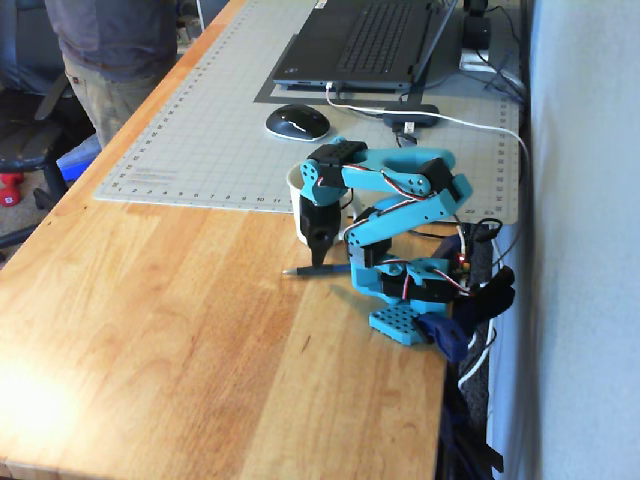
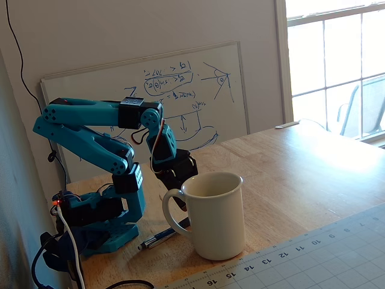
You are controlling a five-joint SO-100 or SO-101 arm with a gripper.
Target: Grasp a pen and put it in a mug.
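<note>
The dark pen [image 1: 305, 270] lies flat on the wooden table in front of the blue arm; it also shows in the other fixed view [image 2: 157, 237]. The white mug [image 2: 213, 214] stands upright beside it, at the edge of the cutting mat, and is partly hidden behind the gripper in the first fixed view [image 1: 296, 205]. My black gripper [image 1: 319, 260] points straight down with its tips at the pen's middle. The tips taper to a point. The mug's handle hides them in the other fixed view, so the jaw gap does not show.
A grey cutting mat [image 1: 200, 130] covers the table's far half, with a laptop [image 1: 360, 40], a computer mouse [image 1: 297, 122] and a white cable [image 1: 470, 125] on it. A person [image 1: 110, 50] stands at the far left. A whiteboard [image 2: 180, 90] leans on the wall. The table's right edge is beside the arm's base [image 1: 400, 320].
</note>
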